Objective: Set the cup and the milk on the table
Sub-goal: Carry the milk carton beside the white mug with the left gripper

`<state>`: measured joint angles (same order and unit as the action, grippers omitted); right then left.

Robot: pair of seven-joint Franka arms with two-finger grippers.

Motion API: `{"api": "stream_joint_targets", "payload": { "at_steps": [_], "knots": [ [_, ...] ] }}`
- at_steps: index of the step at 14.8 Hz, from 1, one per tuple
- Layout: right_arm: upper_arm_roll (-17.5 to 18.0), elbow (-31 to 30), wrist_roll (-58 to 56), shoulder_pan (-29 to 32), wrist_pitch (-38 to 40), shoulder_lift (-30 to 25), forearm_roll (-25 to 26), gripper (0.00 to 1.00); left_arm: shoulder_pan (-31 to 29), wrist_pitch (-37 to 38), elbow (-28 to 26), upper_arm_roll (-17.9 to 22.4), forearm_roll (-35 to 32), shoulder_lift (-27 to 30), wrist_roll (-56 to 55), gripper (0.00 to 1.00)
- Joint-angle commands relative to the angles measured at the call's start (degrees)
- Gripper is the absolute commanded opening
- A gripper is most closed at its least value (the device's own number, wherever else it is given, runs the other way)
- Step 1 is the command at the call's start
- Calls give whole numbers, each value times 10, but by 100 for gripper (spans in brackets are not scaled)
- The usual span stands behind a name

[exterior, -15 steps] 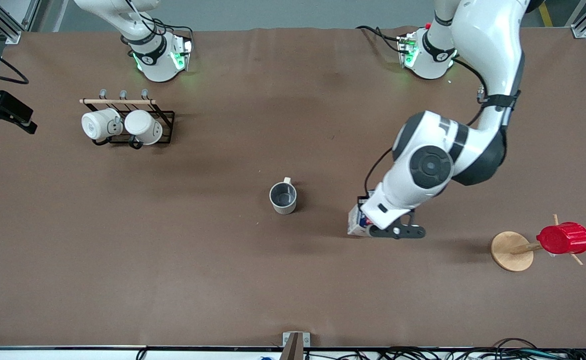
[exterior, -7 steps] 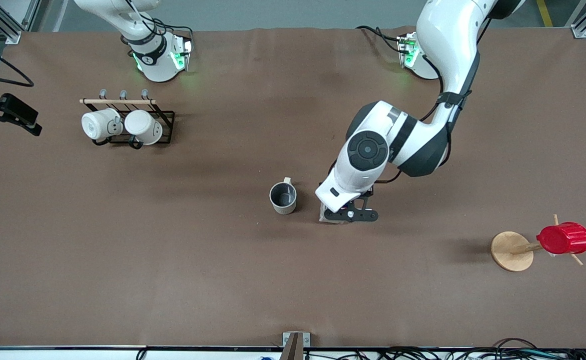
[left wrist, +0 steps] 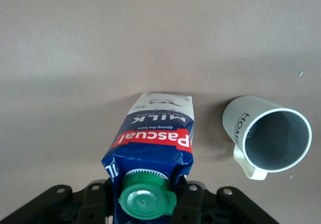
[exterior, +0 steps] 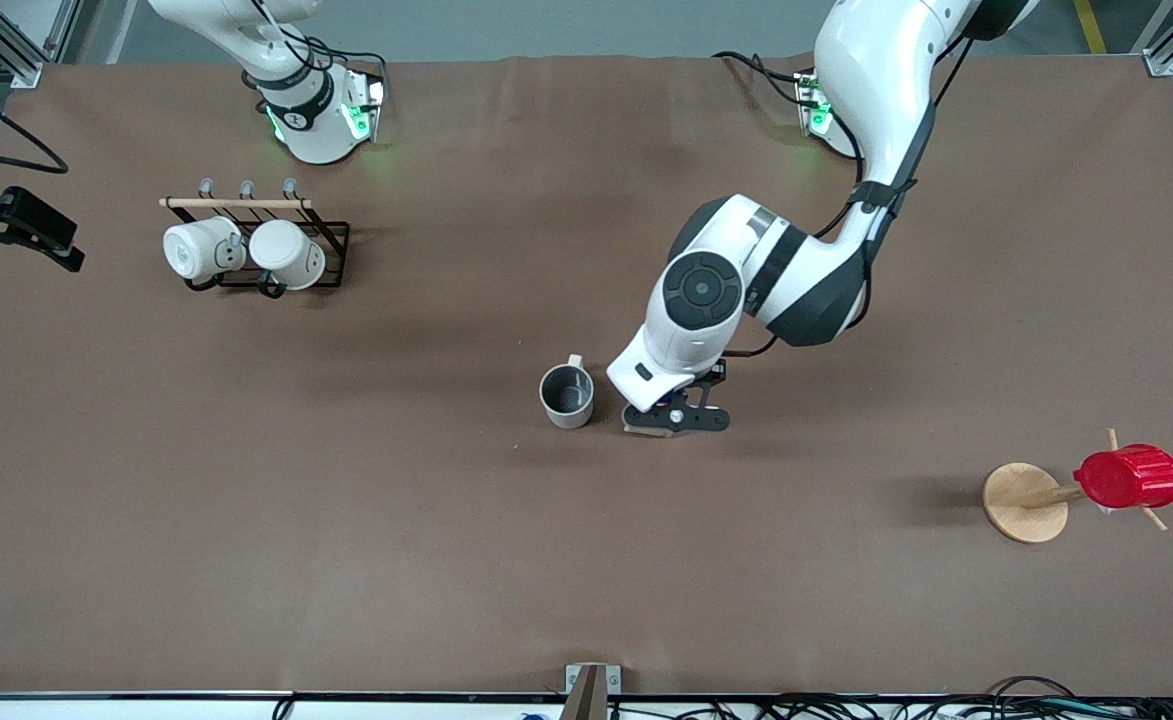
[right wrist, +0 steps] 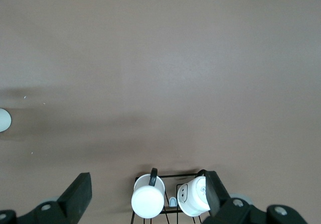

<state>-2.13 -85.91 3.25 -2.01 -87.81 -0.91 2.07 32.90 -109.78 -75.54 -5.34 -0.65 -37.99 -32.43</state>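
Observation:
The cup (exterior: pixel 567 395), cream-white with a dark grey inside, stands upright near the middle of the brown table (exterior: pixel 346 520). It also shows in the left wrist view (left wrist: pixel 271 138), with dark lettering and its handle. My left gripper (exterior: pixel 674 418) is shut on the milk (left wrist: pixel 155 138), a blue and white carton with a green cap and a red band. It holds the carton upright and low, just beside the cup toward the left arm's end of the table. In the front view the wrist hides most of the carton. My right gripper (right wrist: pixel 145 176) is open and empty above the table.
A black wire rack (exterior: pixel 331 235) with two white mugs (exterior: pixel 201 248) stands near the right arm's base; the mugs also show in the right wrist view (right wrist: pixel 148 201). A red ribbed cup (exterior: pixel 1128 476) hangs on a wooden stand (exterior: pixel 1024 502) at the left arm's end.
My left arm has carried the milk across the table toward the cup, and it is now right beside it. The cup and the right arm have not moved.

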Motion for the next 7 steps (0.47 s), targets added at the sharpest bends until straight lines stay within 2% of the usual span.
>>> {"api": "stream_joint_targets", "payload": {
  "at_steps": [1,5,6,7],
  "knots": [
    [-2,4,-4,-2,5,-1,-13,100,16,12,18,7,-1,-11,-11,4],
    [-2,4,-3,-2,6,-1,-13,100,23,12,16,5,0,-16,-10,5],
    [-2,4,-4,-2,5,-1,-13,100,23,12,16,5,0,-17,-9,7],
    [-2,4,-4,-2,6,-1,-13,100,23,12,16,5,0,-17,-7,16]
  ]
}}
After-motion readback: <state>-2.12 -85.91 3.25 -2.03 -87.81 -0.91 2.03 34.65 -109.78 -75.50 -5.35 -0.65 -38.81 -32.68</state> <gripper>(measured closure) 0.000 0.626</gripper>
